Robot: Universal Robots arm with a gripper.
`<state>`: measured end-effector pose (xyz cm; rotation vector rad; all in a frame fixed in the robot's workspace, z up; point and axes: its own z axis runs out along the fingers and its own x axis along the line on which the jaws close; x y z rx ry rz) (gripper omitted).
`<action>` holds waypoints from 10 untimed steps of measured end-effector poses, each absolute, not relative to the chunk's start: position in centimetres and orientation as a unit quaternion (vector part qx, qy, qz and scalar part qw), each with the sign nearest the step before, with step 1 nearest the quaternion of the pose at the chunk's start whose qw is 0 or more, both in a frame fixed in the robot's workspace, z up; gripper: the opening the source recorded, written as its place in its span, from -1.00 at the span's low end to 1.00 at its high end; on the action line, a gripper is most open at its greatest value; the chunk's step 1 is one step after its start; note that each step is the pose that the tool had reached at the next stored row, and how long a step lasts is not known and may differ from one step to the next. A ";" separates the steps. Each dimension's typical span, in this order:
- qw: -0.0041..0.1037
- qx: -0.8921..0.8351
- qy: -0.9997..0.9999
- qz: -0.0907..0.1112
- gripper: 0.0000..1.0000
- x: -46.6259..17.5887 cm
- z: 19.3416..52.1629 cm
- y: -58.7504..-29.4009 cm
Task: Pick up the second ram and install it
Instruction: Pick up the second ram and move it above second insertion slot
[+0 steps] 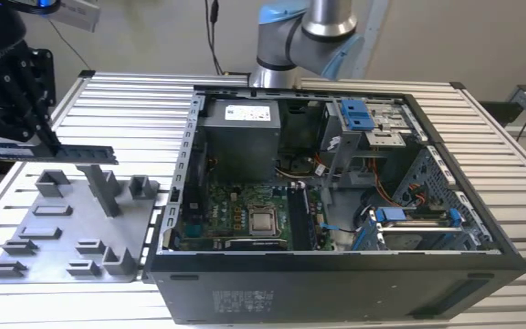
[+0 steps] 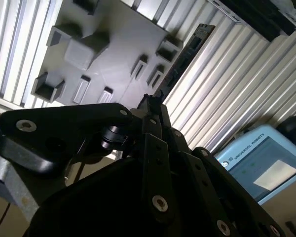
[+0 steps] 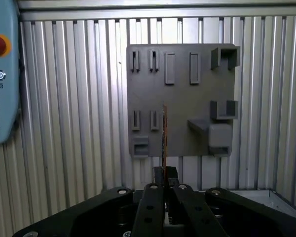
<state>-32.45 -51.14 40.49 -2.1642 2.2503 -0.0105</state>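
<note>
Your claw (image 1: pixel 53 145) is clenched on the second ram (image 1: pixel 85 153) and holds it roughly level above the grey fixture plate (image 1: pixel 62 236) on the slatted surface (image 1: pixel 126 103). It is well apart from the open computer case (image 1: pixel 336 205) on the exterior view's right, and the plate's tall post (image 1: pixel 107 188) stands just below the stick, perhaps clear of it, though you cannot be sure from that angle. The first wrist view gives you the stick edge-on as a thin line over the plate with a light-blue teach pendant (image 3: pixel 2 74) off to one side, while the second wrist view shows its long dark face running out from the fingertips.
</note>
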 end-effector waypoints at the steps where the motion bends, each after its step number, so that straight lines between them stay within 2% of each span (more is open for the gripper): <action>1: 0.010 -0.693 0.721 -0.003 -0.73 -32.2 40.5 -51.1; 10: 0.008 -0.693 0.721 -0.002 -0.73 -29.3 40.5 -51.1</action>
